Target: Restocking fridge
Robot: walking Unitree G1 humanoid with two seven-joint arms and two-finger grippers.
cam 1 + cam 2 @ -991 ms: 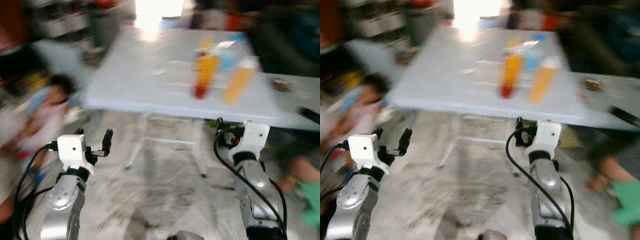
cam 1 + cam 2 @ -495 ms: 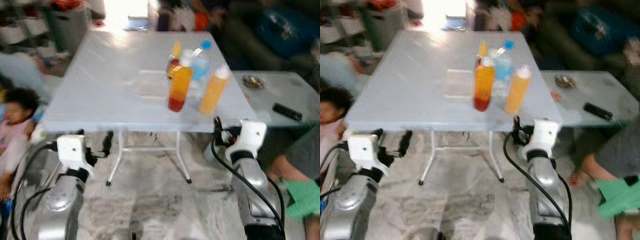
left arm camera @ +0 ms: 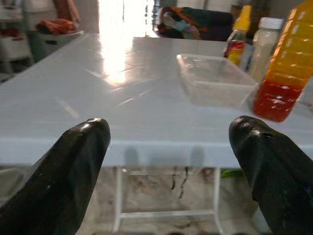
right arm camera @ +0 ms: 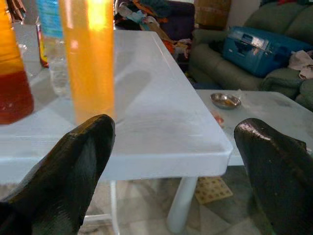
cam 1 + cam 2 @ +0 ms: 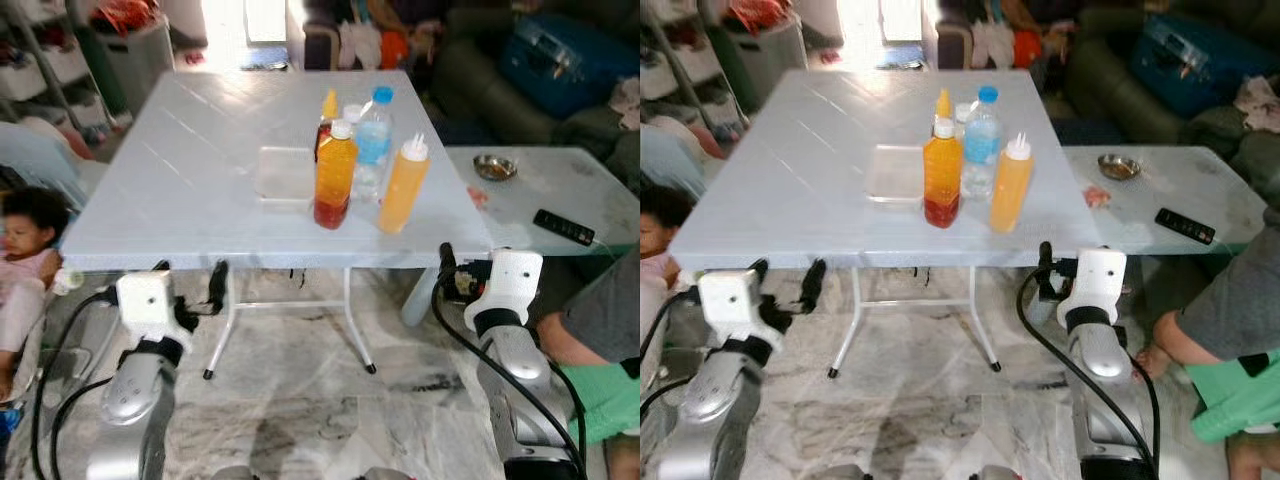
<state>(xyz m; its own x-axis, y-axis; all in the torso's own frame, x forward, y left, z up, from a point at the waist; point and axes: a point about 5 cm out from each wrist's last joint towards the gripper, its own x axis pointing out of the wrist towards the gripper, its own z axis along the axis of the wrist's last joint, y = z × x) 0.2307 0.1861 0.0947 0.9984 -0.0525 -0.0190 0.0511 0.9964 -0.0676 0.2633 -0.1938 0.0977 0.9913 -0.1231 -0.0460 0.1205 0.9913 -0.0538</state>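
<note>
The bottles stand close together near the front right of the white surface (image 5: pixel 180 170): a juice bottle (image 5: pixel 334 175) with red at the bottom, an orange squeeze bottle (image 5: pixel 403 186), a water bottle (image 5: pixel 375 145), and a clear box (image 5: pixel 284 172) just beside them. The left gripper (image 5: pixel 190 282) and right gripper (image 4: pixel 168 147) are just in front of the front edge, above table height, with fingers spread wide, holding nothing. The full bottles are likely heavy, smooth and slippery, so it seems best to grab one around its middle.
</note>
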